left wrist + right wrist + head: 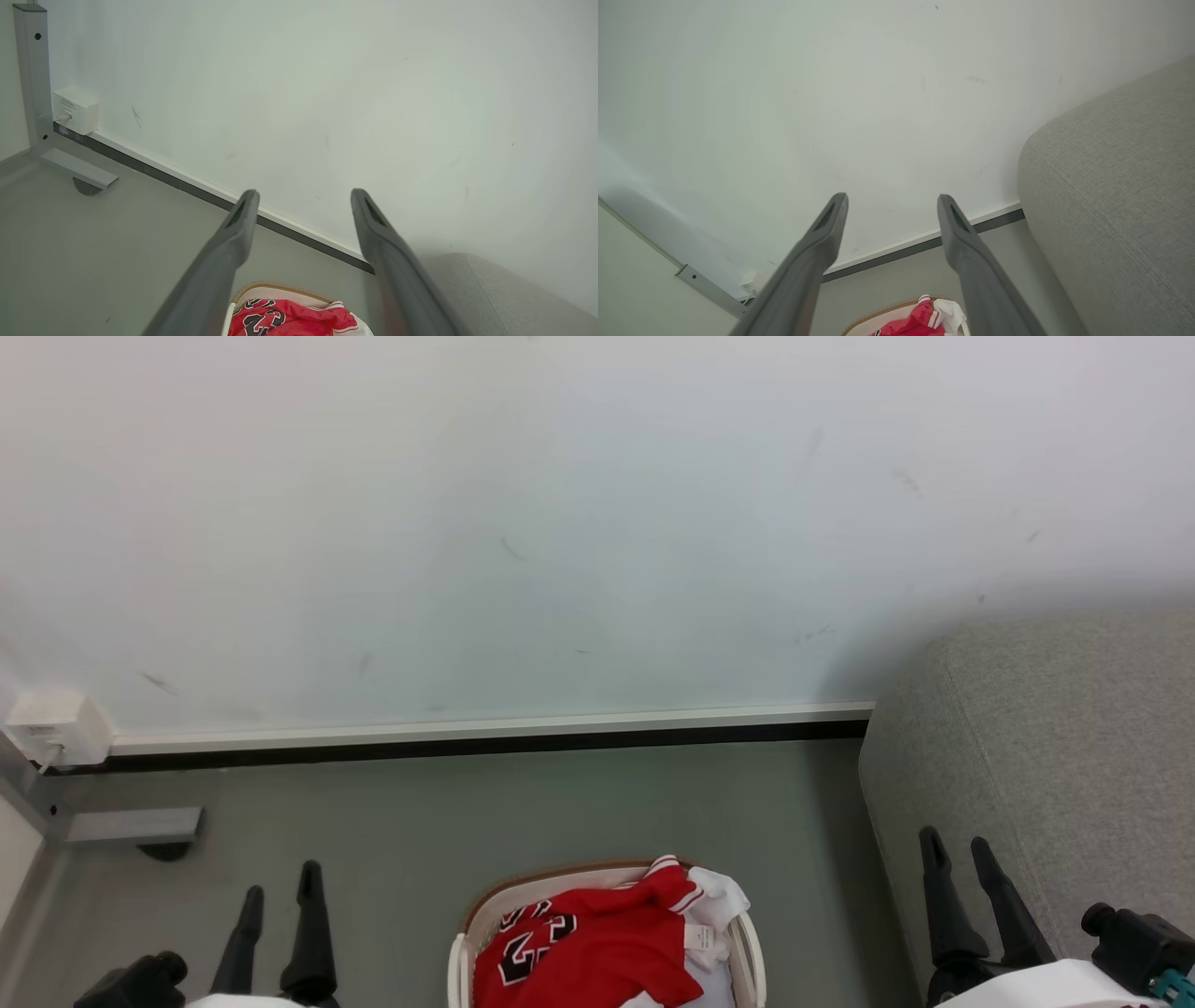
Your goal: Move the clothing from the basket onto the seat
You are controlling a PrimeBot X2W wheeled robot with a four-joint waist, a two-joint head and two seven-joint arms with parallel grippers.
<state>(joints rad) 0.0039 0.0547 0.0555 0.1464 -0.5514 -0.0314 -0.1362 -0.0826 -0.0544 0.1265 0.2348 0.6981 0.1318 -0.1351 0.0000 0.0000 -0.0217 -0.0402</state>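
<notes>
The red jersey (597,943) with black-and-white numerals lies bunched in the cream basket (485,907) at the bottom centre of the head view, a white sleeve end hanging over the right rim. My left gripper (280,879) stands open at the lower left, apart from the basket. My right gripper (957,845) stands open at the lower right, in front of the grey sofa (1055,756). In the left wrist view the open left gripper (303,196) sits above the jersey (289,319). The right wrist view has the open right gripper (892,200), the jersey (920,319) and the sofa (1115,186).
A pale wall (560,523) with a white-and-black skirting strip (485,733) runs behind the basket. At the far left stand a grey metal leg with a foot (131,825) and a white wall box (56,726). Grey-green floor (523,803) lies between wall and basket.
</notes>
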